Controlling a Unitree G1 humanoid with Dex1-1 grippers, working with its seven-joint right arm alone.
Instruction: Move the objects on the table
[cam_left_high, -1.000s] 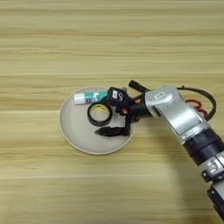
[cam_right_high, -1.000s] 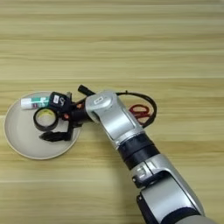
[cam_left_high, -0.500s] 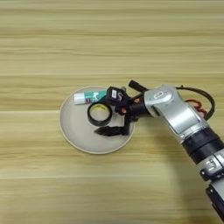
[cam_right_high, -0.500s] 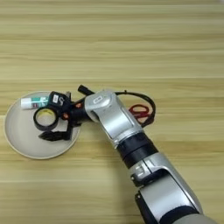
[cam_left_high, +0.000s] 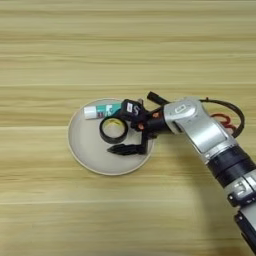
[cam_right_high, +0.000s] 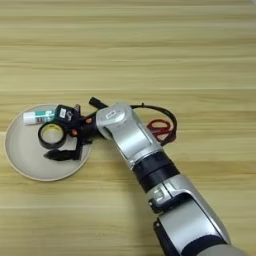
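left eye view: on the bench (cam_left_high: 50, 45) a beige plate (cam_left_high: 80, 150) lies about midway across and carries two of the objects. a black tape ring (cam_left_high: 113, 129) lies flat near the plate's middle; a white glue stick (cam_left_high: 102, 110) lies on its side at the plate's far rim, just beside the ring. judgement: both are light and rigid. the ring offers a firm pinch across its wall; the stick is smooth and round, apt to roll, best taken across its body. the end effector (cam_left_high: 131, 131) sits over the plate's right half, spread wide: one black finger (cam_left_high: 126, 149) lies low over the plate on its near side, the other part is up by the glue stick's right end. it grips nothing; the ring sits in the gap, and contact with either finger cannot be confirmed. no marker pen can be picked out.

right eye view: same layout, plate toward the bench's left edge. red-handled scissors (cam_right_high: 159, 128) lie on the bench behind the silver forearm (cam_right_high: 130, 137), with a black cable (cam_right_high: 162, 111) looping around them. end effector open, ring between its fingers, nothing lifted.
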